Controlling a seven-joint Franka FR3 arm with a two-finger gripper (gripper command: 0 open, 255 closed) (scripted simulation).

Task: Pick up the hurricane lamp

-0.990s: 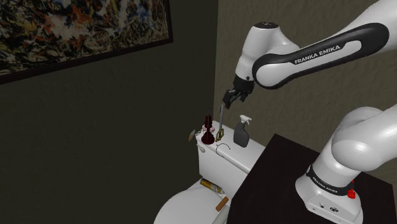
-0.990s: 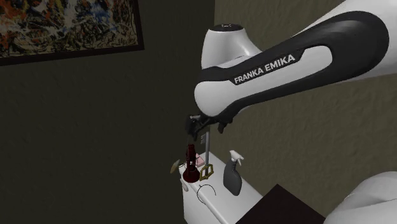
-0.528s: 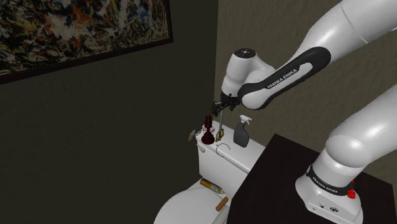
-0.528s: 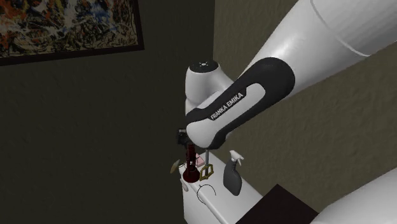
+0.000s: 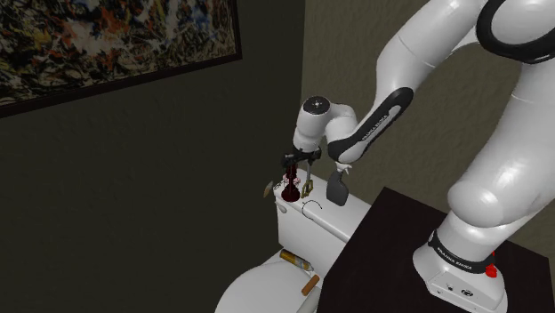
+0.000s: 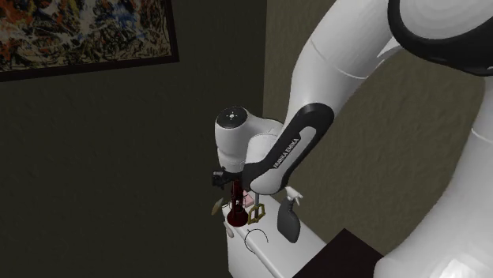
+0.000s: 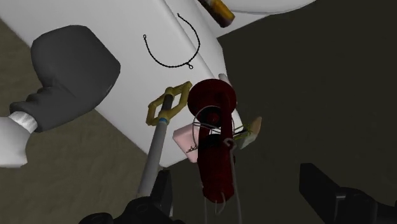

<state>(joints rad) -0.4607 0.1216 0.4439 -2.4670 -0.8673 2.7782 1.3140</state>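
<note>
A white toilet tank (image 5: 322, 224) stands in a corner of dark olive walls. A framed splatter painting (image 5: 107, 40) hangs high on the shoulder view's left, and the toilet bowl (image 5: 253, 292) sits below the tank. On the tank lid stand a dark red hurricane lamp (image 5: 290, 185) and a dark grey spray bottle (image 5: 337, 188). A grey rod with a gold diamond-shaped end (image 7: 169, 105) and a thin black cord loop (image 7: 170, 46) are there too. The wrist view makes plain a pink piece (image 7: 184, 140) and a pale tag (image 7: 252, 130) just beside the lamp's base. The shoulder view takes in the robot's dark stand (image 5: 382, 244). The pincer (image 7: 236, 181) hangs right above the lamp with its fingers spread wide, the lamp's upper part between them and touching neither
</note>
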